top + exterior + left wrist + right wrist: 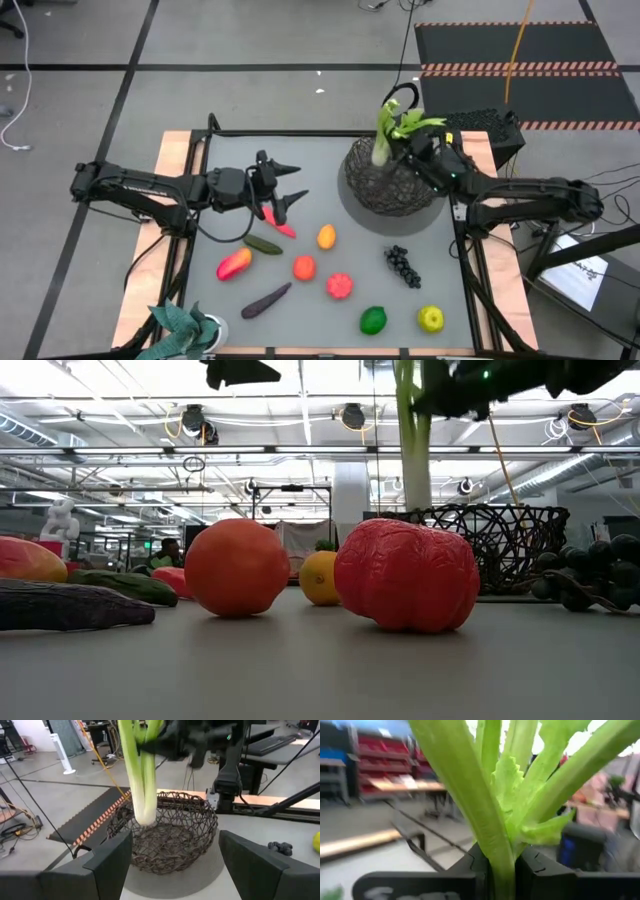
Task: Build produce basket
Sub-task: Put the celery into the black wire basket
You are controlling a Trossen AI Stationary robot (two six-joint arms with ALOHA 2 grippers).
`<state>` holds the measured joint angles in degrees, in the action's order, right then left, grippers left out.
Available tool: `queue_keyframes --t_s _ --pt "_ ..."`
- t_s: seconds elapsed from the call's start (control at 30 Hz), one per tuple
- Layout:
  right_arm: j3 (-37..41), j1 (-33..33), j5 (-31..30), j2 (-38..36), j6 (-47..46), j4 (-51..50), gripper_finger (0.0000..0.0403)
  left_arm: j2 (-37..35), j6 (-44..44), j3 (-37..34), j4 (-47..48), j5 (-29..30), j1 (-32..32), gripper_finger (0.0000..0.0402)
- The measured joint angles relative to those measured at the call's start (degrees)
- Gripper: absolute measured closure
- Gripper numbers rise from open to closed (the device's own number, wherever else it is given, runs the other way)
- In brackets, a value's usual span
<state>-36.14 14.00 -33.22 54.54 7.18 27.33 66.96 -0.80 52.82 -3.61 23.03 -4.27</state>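
Leek hanging over the basket, gripped at the stalk

My right gripper [502,870] is clamped on the long green-and-white toy leek [140,780], which hangs upright beneath it, white end just over the round black wire-mesh basket [385,185]. The leek looks light, stiff and smooth, so I judge the narrow stalk below the leaves the safest hold; it could slip. My left gripper [285,185] waits with fingers apart, well off to the side, above the slim red pepper [277,222] on the grey tabletop [330,320].
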Motion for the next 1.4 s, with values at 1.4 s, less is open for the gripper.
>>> queue_keyframes --t_s 1.4 --pt "0.02 20.14 0.25 16.52 -11.09 -4.06 0.0232 0.04 1.08 0.00 0.56 -0.02 -0.82 0.0103"
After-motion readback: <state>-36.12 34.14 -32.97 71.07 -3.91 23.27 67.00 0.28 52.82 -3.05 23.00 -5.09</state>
